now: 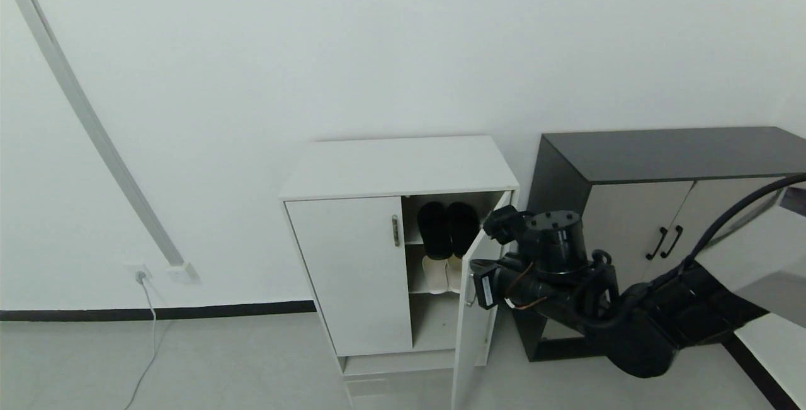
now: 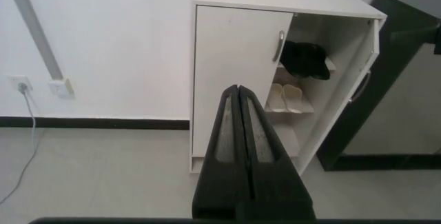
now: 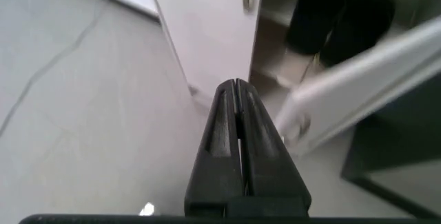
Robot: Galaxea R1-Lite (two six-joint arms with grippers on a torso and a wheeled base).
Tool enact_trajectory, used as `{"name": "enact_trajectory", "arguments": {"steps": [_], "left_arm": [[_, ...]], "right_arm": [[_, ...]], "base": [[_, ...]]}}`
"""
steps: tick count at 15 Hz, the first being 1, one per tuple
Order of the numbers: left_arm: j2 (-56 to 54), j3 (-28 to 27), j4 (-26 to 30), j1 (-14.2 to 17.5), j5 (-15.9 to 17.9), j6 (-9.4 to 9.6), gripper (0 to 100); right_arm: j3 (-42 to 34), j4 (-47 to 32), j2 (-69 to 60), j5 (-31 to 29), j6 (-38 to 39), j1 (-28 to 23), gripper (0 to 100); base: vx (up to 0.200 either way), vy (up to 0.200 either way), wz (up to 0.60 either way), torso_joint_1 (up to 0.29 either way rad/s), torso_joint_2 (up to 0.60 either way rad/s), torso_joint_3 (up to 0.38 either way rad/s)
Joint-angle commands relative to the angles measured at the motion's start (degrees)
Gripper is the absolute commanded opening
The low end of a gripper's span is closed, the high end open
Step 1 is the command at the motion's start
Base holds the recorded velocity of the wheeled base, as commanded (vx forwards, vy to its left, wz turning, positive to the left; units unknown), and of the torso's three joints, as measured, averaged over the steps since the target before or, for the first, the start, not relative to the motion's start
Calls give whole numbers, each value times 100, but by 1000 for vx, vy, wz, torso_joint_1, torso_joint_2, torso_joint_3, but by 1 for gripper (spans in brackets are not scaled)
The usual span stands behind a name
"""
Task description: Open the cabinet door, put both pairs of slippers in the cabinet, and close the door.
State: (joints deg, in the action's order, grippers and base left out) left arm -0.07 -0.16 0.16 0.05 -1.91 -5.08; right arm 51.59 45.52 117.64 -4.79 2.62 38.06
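Note:
The white cabinet (image 1: 397, 167) stands against the wall with its left door (image 1: 349, 271) closed and its right door (image 1: 472, 309) swung partly open. A black pair of slippers (image 1: 448, 227) lies on the upper shelf and a white pair (image 1: 441, 274) on the shelf below. My right gripper (image 1: 499, 224) is shut and empty, right at the outer face of the open door near its handle. In the right wrist view it (image 3: 238, 86) is close beside the door (image 3: 372, 79) and its handle (image 3: 293, 124). My left gripper (image 2: 238, 89) is shut and empty, well back from the cabinet (image 2: 238, 52).
A dark cabinet (image 1: 661, 158) stands close to the right of the white one, just behind my right arm. A wall socket with a cable (image 1: 140, 274) and a slanted grey strip (image 1: 82, 108) are on the wall at left. Bare floor (image 1: 220, 359) lies before the cabinet.

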Motion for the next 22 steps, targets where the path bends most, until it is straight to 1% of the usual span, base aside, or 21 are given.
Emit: {"name": "enact_trajectory", "arguments": {"steps": [1,3,5,9,10,14,20,22], "left_arm": [[7,-2,2,4,-2,-1,0],[7,-2,2,4,-2,-1,0],[7,-2,2,4,-2,-1,0],[7,-2,2,4,-2,-10,0],[7,-2,2,-5,-2,-10,0],[7,-2,2,4,-2,-10,0],[7,-2,2,-5,-2,-10,0],[7,-2,2,4,-2,-10,0]], "right_arm": [[-694,282,-373,-4,-16,-141,0],[-1195,405,-461,4,-16,-167,0],[-1415,414,-417,13,-42,-167,0],[-1441,634,-39,13,-42,-141,0],[-1345,748,93,22,-34,-141,0],[-861,765,532,13,-7,-141,0],[281,721,1349,-4,-7,-290,0],[536,721,1534,-13,-7,-325,0]], "base": [[200,0,0,7,-7,7],[200,0,0,17,5,0],[0,0,0,0,0,0],[0,0,0,0,0,0],[0,0,0,0,0,0],[0,0,0,0,0,0],[0,0,0,0,0,0],[0,0,0,0,0,0]]}}
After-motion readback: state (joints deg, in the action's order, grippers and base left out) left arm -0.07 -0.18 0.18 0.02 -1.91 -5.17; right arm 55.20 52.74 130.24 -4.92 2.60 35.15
